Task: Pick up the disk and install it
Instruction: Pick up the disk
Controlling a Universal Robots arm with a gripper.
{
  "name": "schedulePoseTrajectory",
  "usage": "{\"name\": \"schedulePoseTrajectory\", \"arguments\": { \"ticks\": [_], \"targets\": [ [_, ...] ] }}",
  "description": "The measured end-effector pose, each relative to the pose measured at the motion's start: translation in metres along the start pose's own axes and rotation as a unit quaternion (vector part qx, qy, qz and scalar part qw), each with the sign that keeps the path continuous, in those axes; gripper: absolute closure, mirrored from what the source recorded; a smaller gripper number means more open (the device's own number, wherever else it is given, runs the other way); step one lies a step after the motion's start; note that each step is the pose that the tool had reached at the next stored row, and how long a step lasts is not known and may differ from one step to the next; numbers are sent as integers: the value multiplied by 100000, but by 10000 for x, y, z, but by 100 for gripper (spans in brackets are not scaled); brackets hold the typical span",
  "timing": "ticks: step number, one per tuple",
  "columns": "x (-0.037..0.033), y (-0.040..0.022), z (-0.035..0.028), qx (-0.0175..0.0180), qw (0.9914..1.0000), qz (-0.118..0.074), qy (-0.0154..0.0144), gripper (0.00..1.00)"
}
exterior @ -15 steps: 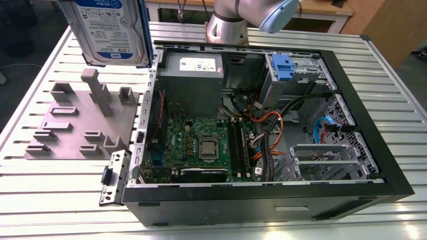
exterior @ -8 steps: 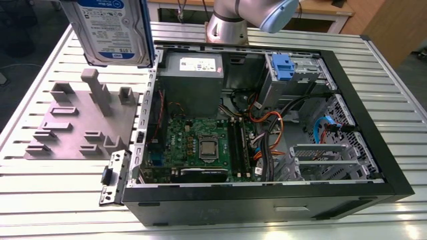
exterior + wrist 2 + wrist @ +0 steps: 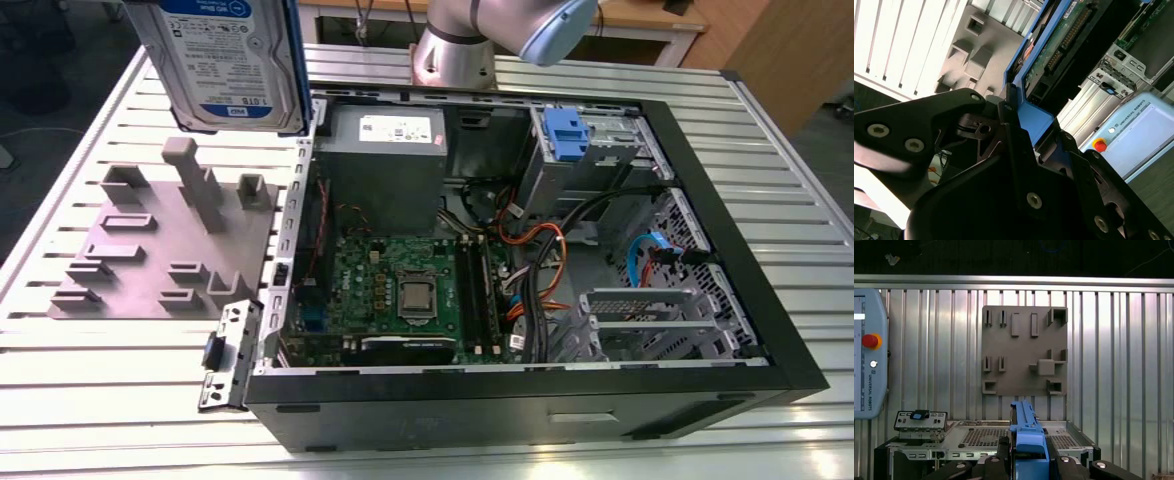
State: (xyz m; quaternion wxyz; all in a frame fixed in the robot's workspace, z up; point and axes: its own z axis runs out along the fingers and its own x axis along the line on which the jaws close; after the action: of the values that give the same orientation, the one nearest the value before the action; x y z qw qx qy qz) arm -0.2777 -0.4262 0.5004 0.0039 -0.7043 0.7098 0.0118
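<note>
The disk [image 3: 227, 60], silver with a white-and-blue label and a blue plastic frame, hangs upright in the air at the exterior view's upper left. It is above the grey slotted tray [image 3: 160, 245] and left of the open computer case [image 3: 534, 250]. In the second wrist view my gripper [image 3: 1036, 125] is shut on the disk's blue frame [image 3: 1039, 117], with the green circuit-board side of the disk [image 3: 1061, 32] facing the camera. In the first wrist view the disk's blue edge [image 3: 1028, 435] stands between the black fingers [image 3: 1001, 460], with the tray [image 3: 1024, 350] beyond it.
The case lies open on a slatted metal table [image 3: 80, 400], showing the motherboard [image 3: 400, 285], a grey power supply box [image 3: 387, 165], cables and a drive cage holding a blue piece [image 3: 566, 135]. The arm's base [image 3: 454, 50] stands behind the case. A pendant [image 3: 869, 350] lies on the table.
</note>
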Motion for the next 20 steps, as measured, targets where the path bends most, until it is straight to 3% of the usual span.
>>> {"name": "schedulePoseTrajectory", "arguments": {
  "ticks": [14, 20],
  "targets": [
    [0, -10, 0, 0, 100000, -2, 2, 64],
    [-1, -64, -1, -1, 100000, -5, 2, 64]
  ]
}}
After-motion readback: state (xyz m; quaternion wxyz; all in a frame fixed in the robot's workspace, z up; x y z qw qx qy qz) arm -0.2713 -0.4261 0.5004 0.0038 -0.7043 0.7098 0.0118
